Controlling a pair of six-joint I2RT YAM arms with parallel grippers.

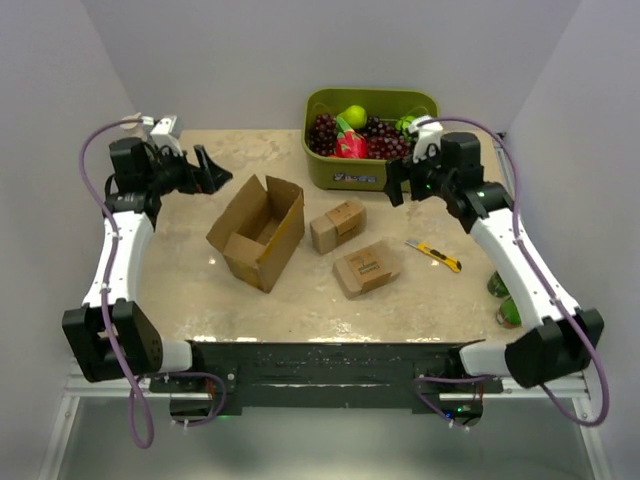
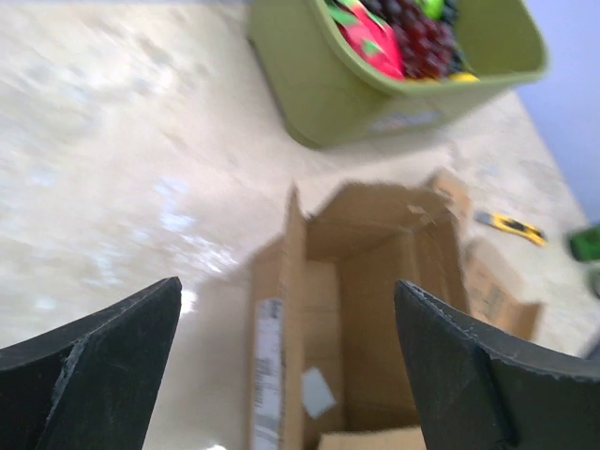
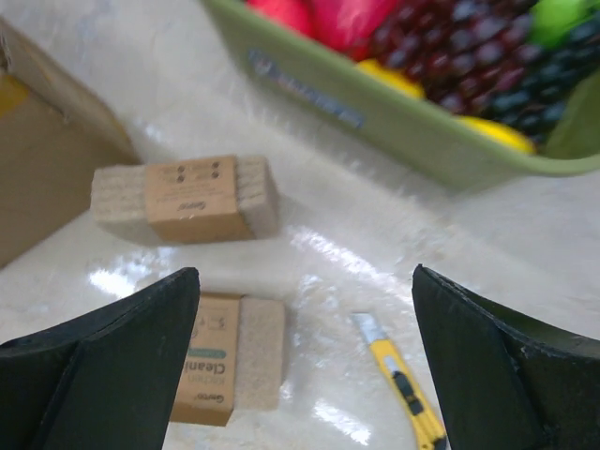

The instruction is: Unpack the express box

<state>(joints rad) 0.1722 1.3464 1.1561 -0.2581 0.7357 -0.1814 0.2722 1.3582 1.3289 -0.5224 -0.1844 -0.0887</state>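
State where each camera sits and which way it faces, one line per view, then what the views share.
Top external: above and behind the bases, looking down over the table; both arms show, left gripper and right gripper open.
Left wrist: on the left arm, looking down into the open express box; left fingers show.
Right wrist: on the right arm, facing small packs and the yellow knife; right fingers show.
Shared: all three see the green bin.

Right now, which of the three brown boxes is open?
The big express box on the left: its flaps are spread and you can see inside. The middle pack and the front pack beside it are both smaller and closed up.
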